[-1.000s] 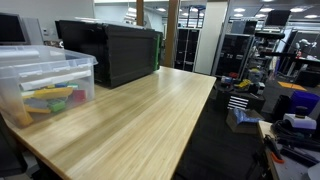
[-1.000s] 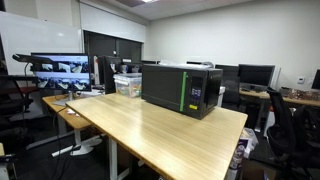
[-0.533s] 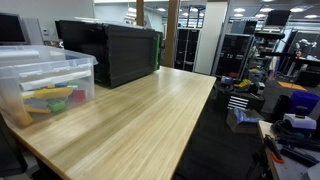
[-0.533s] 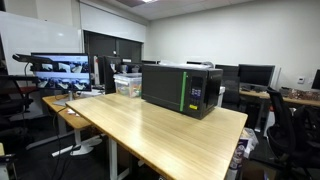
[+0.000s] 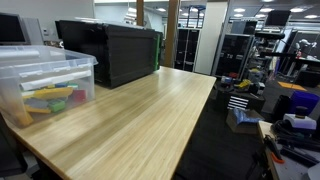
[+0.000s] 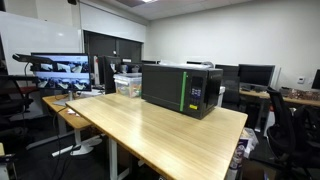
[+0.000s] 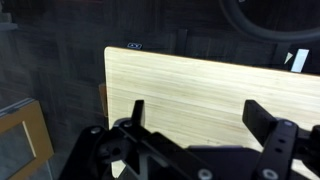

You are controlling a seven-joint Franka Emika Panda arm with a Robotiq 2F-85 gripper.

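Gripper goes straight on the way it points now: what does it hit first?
Likely the bare table. In the wrist view the gripper has its jaws open, nothing between them, only wood ahead; height above it is unclear.

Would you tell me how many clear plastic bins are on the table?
1: the clear plastic bin beside the black microwave; more may be hidden behind it.

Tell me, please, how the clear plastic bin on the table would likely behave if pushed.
The clear plastic bin would probably slide, since the table looks smooth. It seems light: thin walls, only a few coloured items inside. Being wide and low, it seems unlikely to tip.
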